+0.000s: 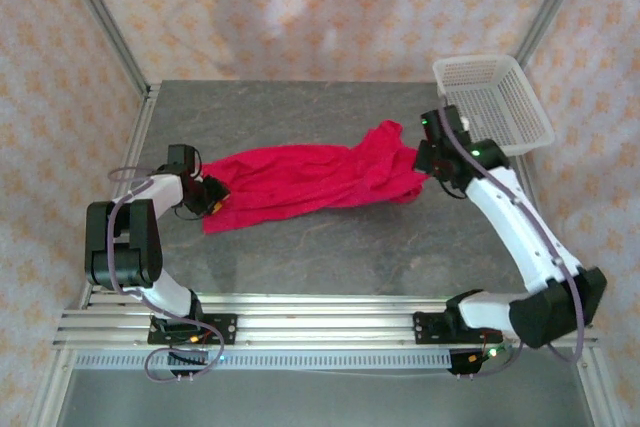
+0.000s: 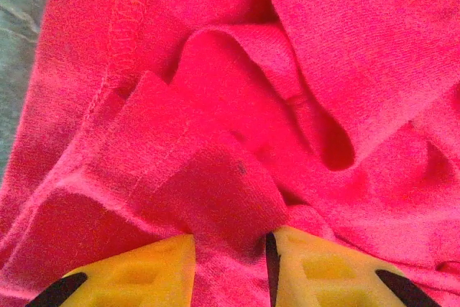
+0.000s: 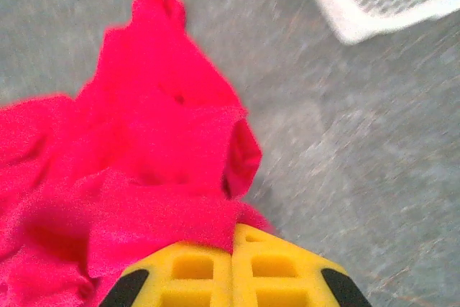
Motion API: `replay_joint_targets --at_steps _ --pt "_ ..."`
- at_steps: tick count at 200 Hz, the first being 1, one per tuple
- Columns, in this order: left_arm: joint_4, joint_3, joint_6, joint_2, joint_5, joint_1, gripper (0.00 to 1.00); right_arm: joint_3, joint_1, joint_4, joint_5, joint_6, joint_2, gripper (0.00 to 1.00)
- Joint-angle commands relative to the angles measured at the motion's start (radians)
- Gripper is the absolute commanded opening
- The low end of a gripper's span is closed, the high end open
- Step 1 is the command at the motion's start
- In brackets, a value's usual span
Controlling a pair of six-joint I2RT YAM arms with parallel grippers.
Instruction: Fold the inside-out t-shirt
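The inside-out t-shirt (image 1: 300, 179) is laid crumpled across the middle of the counter (image 1: 330, 247). A raised fold at its left end lies loose between the part-open jaws of the left gripper (image 2: 231, 241). The jaws of the right gripper (image 3: 233, 231) are pressed together at its right edge (whether cloth is caught cannot be told).

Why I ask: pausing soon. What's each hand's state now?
Left hand: part-open around a fold of the t-shirt.
Right hand: closed at the t-shirt's edge; grip cannot be told.
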Motion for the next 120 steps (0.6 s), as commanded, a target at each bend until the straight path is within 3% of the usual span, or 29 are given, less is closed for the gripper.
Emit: replay_joint_targets --at_steps 1,50,120 --pt "-0.077 0.039 0.035 -0.06 -0.034 -0.006 0.34 -0.008 -0.031 -0.03 0.081 -0.019 -0.017 0.0" --pt "-0.197 0.044 0.083 -0.175 -0.08 -0.006 0.55 -0.111 -0.031 0.096 -0.013 0.029 0.051 0.0" --pt "-0.201 -0.014 0.084 -0.202 -0.236 -0.006 0.44 -0.126 -0.032 0.116 -0.02 0.019 0.1 0.0"
